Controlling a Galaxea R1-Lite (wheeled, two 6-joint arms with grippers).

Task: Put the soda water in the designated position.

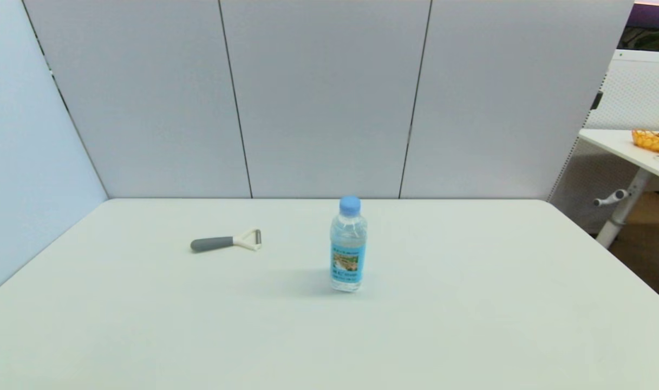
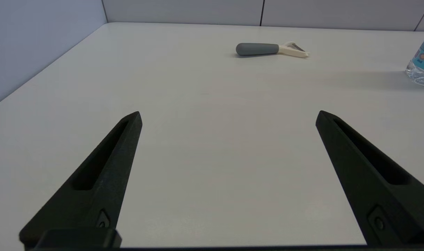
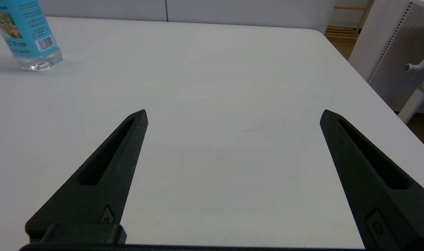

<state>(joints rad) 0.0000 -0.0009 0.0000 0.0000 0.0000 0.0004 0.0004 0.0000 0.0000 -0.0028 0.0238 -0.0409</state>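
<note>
We see the soda water (image 1: 348, 246) upright at frame centre on the white table (image 1: 470, 325), the peeler (image 1: 227, 242) lying well left of it. Our left gripper (image 2: 228, 113) and right gripper (image 3: 233, 112) hover low over bare tabletop, fingers spread wide, holding nothing.

Bare table (image 1: 470, 325) surrounds the upright soda water (image 1: 348, 246); only a peeler (image 1: 226, 241) (well left) lies nearby.

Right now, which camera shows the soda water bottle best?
The head view: the whole soda water stands upright, cap to base. The left wrist view catches only its lower edge; the right wrist view shows its label and base, no cap.
</note>
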